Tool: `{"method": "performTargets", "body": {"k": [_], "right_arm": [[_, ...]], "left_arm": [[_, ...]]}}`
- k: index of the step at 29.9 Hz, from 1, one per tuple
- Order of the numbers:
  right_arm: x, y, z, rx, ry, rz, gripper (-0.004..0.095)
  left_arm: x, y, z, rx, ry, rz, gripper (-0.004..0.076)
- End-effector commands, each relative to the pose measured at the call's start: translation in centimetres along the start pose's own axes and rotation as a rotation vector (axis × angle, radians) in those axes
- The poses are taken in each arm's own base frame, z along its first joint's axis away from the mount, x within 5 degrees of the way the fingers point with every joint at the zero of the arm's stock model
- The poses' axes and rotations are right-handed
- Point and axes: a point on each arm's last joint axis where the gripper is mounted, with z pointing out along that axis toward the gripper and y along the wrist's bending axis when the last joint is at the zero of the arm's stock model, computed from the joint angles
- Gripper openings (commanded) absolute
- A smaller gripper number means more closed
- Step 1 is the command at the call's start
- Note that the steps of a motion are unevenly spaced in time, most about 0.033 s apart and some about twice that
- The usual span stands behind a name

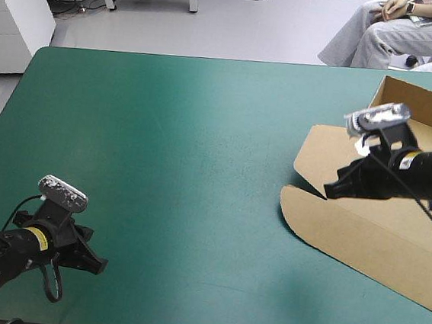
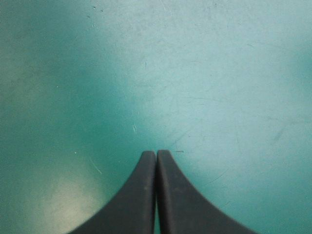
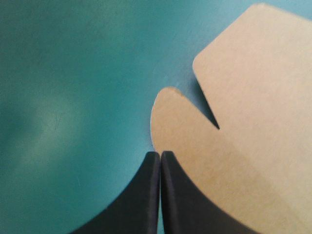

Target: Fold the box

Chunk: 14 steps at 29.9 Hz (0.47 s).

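Note:
The brown box (image 1: 378, 231) lies at the table's right side. Its near panel and a rounded flap lie flat, and walls stand raised at its far end (image 1: 417, 105). My right gripper (image 1: 328, 190) is shut. It hovers at the left edge of the box, by the notch between two flaps. In the right wrist view its tips (image 3: 160, 153) sit at the rim of the rounded flap (image 3: 195, 141), with no board visibly between them. My left gripper (image 1: 101, 264) is shut low over bare teal-green cover at the near left, far from the box; the left wrist view shows its tips (image 2: 156, 152) over cover only.
The teal-green cover (image 1: 202, 145) stretches open between the two arms. The box runs out past the picture's right edge in the high view.

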Motion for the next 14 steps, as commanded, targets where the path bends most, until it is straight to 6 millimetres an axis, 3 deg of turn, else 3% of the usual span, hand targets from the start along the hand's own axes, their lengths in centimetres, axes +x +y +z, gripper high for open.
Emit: {"method": "performTargets", "body": {"k": [1,6,14], "right_arm": [[2.7,0.8,-0.5,0.024,-0.102,-0.002,-0.0011],[7.7,1.6,-0.2,0.055,-0.156,-0.033,-0.0012],[13.7,2.9,-0.8,0.1,-0.279,-0.091,-0.0012]], "left_arm": [[-0.8,0.0,-1.1,0.001,-0.098,-0.012,-0.001],[-0.1,0.0,-2.5,-0.003,-0.16,-0.016,-0.001],[1.7,-0.2,-4.0,-0.008,-0.244,-0.019,-0.001]]}}
